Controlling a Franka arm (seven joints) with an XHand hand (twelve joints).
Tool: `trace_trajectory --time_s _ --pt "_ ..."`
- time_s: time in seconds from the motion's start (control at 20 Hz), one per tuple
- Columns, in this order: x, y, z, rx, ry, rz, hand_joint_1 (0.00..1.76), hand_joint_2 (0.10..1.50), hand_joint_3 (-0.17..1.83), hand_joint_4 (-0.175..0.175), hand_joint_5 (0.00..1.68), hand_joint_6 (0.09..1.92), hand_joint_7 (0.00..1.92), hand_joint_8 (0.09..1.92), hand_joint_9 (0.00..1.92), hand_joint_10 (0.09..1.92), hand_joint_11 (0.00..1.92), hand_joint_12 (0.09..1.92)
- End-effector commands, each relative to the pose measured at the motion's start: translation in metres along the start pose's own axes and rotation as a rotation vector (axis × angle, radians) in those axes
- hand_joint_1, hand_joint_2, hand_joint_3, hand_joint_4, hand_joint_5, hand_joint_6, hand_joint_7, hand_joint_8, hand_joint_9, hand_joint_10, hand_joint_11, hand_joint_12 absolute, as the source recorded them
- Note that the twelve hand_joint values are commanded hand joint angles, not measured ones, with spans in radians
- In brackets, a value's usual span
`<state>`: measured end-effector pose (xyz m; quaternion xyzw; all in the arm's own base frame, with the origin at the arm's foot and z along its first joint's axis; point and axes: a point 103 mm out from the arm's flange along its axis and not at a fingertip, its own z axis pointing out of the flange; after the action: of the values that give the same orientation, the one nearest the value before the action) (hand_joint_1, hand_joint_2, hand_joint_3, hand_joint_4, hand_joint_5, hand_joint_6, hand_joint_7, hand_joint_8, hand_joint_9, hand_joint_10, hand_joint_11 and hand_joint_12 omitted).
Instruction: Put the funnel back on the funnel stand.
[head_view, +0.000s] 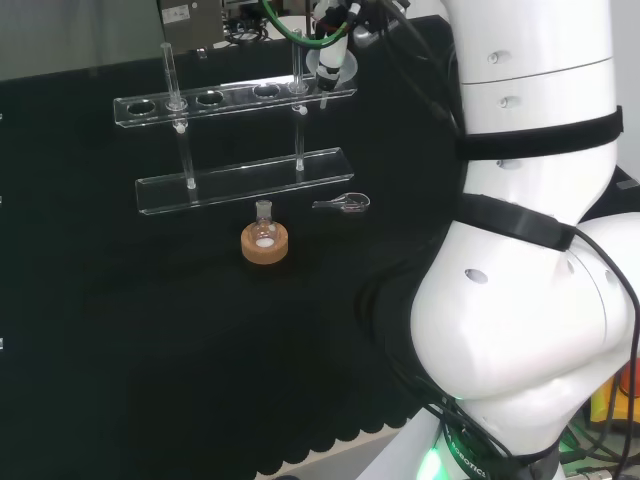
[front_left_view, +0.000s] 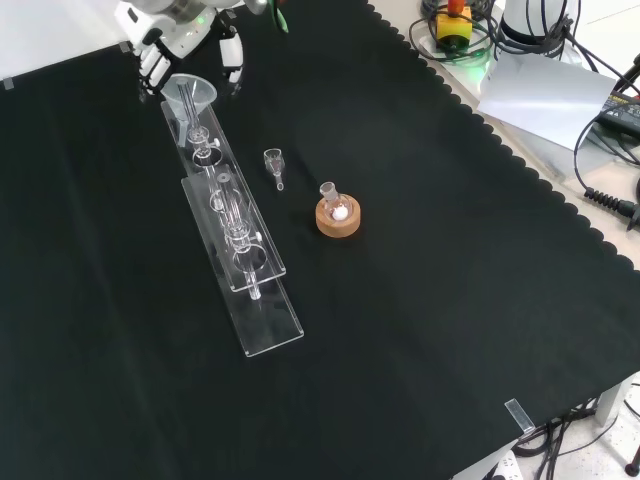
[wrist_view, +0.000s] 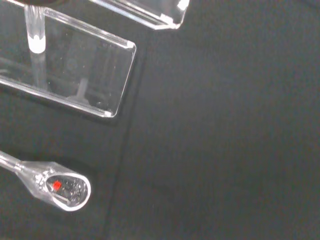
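Observation:
A whitish plastic funnel (front_left_view: 190, 92) sits at the far end of the clear funnel stand (front_left_view: 266, 322), its stem pointing down through the top shelf. In the head view the funnel (head_view: 331, 67) is at the right end of the stand's top shelf (head_view: 236, 97). The hand (front_left_view: 152, 66) hovers just over the funnel with its fingers spread to either side of the cone, wider than the rim, and I see no finger touching it. In the head view the hand (head_view: 335, 40) is right above the funnel. The wrist view shows the stand's base (wrist_view: 75, 70) and a post.
A small round flask on a cork ring (head_view: 265, 243) stands in front of the stand, also seen in the front view as the flask on its ring (front_left_view: 338, 213). A little glass adapter (head_view: 343, 204) lies beside it, close in the wrist view as the adapter (wrist_view: 60, 185). Cables lie beyond the cloth's edge (front_left_view: 560, 60).

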<state>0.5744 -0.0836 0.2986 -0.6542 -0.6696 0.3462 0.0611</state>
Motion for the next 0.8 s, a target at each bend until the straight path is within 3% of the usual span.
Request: trace_trajectory --time_s 0.05,0.25,0.4,0.5,0.8 --pt "-0.003 -0.022 0.0 -0.007 0.01 0.014 0.61 0.67 0.41 -0.036 0.17 0.09 0.01 0.64 0.35 0.66 0.29 1.34" --pt "-0.005 -0.052 -0.007 -0.072 0.028 0.043 0.59 0.67 0.39 -0.037 0.13 0.09 0.0 0.54 0.31 0.67 0.27 1.34" --pt "-0.006 -0.077 -0.014 -0.145 0.036 0.069 0.58 0.68 0.37 -0.035 0.07 0.09 0.0 0.32 0.23 0.67 0.24 1.35" --pt "-0.006 -0.089 -0.016 -0.152 0.038 0.076 0.57 0.69 0.36 -0.03 0.02 0.09 0.0 0.12 0.17 0.68 0.21 1.35" --pt "-0.004 -0.126 -0.028 -0.186 0.038 0.093 0.57 0.7 0.32 -0.025 0.0 0.09 0.0 0.09 0.07 0.7 0.15 1.36"
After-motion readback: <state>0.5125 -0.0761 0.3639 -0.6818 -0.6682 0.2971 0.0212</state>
